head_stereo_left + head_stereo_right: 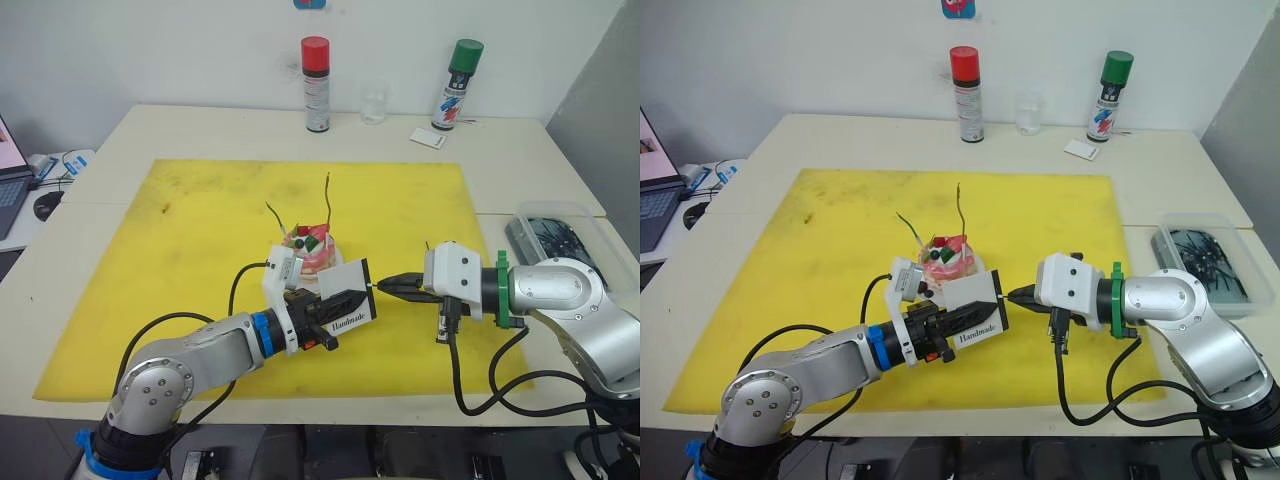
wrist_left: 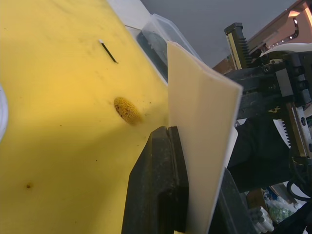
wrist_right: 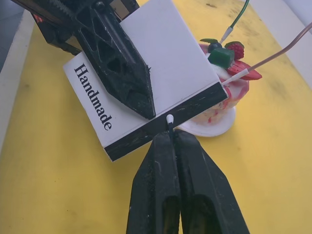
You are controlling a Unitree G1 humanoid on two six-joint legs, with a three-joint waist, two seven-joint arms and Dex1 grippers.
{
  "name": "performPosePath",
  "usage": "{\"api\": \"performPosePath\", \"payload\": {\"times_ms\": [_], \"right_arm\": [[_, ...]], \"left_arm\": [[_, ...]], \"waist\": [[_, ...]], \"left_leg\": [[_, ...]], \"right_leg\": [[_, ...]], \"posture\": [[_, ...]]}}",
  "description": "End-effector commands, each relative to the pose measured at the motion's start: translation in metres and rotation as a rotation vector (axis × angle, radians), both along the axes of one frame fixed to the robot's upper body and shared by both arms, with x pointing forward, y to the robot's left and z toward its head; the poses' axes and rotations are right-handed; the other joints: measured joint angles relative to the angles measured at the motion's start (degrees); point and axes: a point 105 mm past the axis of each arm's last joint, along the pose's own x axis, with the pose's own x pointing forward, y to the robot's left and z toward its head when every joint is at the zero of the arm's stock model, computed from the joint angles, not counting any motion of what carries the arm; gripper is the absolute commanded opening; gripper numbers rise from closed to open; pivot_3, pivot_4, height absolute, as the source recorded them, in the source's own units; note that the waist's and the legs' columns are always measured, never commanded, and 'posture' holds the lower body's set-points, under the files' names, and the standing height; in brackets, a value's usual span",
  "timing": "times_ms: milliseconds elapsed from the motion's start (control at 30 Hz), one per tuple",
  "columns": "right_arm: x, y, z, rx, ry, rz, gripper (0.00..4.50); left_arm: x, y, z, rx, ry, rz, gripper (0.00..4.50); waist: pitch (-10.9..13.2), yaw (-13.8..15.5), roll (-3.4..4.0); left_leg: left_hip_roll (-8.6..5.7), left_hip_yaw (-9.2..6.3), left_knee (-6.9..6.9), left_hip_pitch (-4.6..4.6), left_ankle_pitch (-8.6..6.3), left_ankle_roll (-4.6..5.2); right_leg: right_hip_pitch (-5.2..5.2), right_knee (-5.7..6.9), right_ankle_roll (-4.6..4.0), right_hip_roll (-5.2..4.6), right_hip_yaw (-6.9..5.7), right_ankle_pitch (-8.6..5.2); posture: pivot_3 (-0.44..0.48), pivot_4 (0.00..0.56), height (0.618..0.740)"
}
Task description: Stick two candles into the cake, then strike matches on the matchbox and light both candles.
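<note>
The pink cake [image 1: 312, 250] stands on its small white plate in the middle of the yellow mat [image 1: 200, 250]. Two thin wavy candles [image 1: 327, 200] [image 1: 277, 215] are stuck in its top, unlit. My left gripper [image 1: 338, 299] is shut on the white "Handmade" matchbox [image 1: 348, 302] and holds it upright just in front of the cake. My right gripper [image 3: 173, 139] is shut on a match [image 3: 169, 119], whose white tip touches the box's black strip [image 3: 195, 105]. A second match [image 1: 428, 244] lies on the mat behind my right gripper.
At the table's back stand a red-capped spray can [image 1: 316, 85], a glass [image 1: 373, 103], a green-capped can [image 1: 458, 85] and a small white card [image 1: 427, 138]. A clear plastic box [image 1: 555, 235] sits at the right, a laptop [image 1: 10, 180] at the far left.
</note>
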Motion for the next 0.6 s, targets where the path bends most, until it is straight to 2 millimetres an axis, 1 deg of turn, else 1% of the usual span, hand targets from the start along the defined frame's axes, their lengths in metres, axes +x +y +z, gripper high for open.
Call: {"api": "performPosePath", "payload": {"times_ms": [33,100,133,167,233,267,333,433,600], "right_arm": [[0.0,0.005,0.002,0.011,-0.034,0.005,0.04],[0.018,0.008,0.015,0.092,-0.103,-0.078,0.04],[0.024,0.009,0.021,0.13,-0.127,-0.101,0.04],[0.029,0.009,0.033,0.183,-0.159,-0.128,0.04],[0.033,0.009,0.053,0.248,-0.199,-0.143,0.04],[0.034,0.01,0.059,0.262,-0.209,-0.143,0.04],[0.032,0.013,0.061,0.266,-0.205,-0.131,0.04],[0.03,0.017,0.06,0.266,-0.193,-0.12,0.04],[0.031,0.038,0.062,0.296,-0.181,-0.085,0.04]], "left_arm": [[-0.012,-0.011,0.012,-0.038,-0.028,-0.079,0.0],[-0.026,-0.012,0.008,0.003,-0.02,-0.144,0.0],[-0.028,-0.011,0.006,0.021,-0.016,-0.155,0.0],[-0.029,-0.006,0.002,0.05,-0.011,-0.152,0.0],[-0.032,0.007,-0.005,0.092,0.014,-0.131,0.0],[-0.033,0.012,-0.007,0.1,0.027,-0.125,0.0],[-0.039,0.019,-0.009,0.11,0.044,-0.126,0.0],[-0.043,0.02,-0.008,0.103,0.046,-0.132,0.0],[-0.045,0.028,-0.007,0.098,0.062,-0.095,0.0]], "waist": [[0.0,-0.01,0.0],[-0.01,-0.15,-0.02],[0.0,-0.24,0.0],[0.0,-0.37,0.0],[0.01,-0.42,0.02],[0.01,-0.49,0.02],[0.01,-0.29,0.01],[0.01,0.14,0.01],[0.01,-0.32,0.02]], "left_leg": [[0.0,0.0,0.0,0.0,0.0,0.0],[0.01,0.0,0.0,0.0,0.0,0.0],[0.04,-0.02,0.01,0.0,0.0,0.0],[0.04,-0.01,-0.02,0.0,0.0,0.0],[0.03,-0.01,-0.02,-0.05,0.0,0.0],[0.02,-0.01,-0.02,-0.08,0.0,-0.01],[0.06,-0.05,-0.07,-0.08,0.0,0.0],[0.11,-0.04,-0.13,-0.11,0.0,0.0],[0.1,-0.03,-0.14,-0.14,0.0,0.0]], "right_leg": [[-0.01,0.0,-0.01,0.0,0.0,0.0],[-0.01,0.0,-0.01,0.01,0.0,0.0],[-0.02,0.01,-0.01,0.04,-0.01,0.0],[-0.09,0.03,-0.01,0.05,0.09,0.0],[-0.19,0.07,0.07,0.04,0.17,0.05],[-0.23,0.07,0.07,0.04,0.17,0.05],[-0.26,0.06,0.03,0.02,0.14,0.03],[-0.26,0.03,-0.08,-0.06,0.07,-0.05],[-0.3,0.03,-0.14,-0.13,0.11,-0.1]], "posture": [[0.0,0.15,0.74],[0.0,0.15,0.74],[0.0,0.15,0.74],[0.0,0.15,0.74],[0.0,0.15,0.74],[0.0,0.15,0.74],[0.0,0.15,0.74],[0.0,0.15,0.74],[0.0,0.15,0.74]]}}
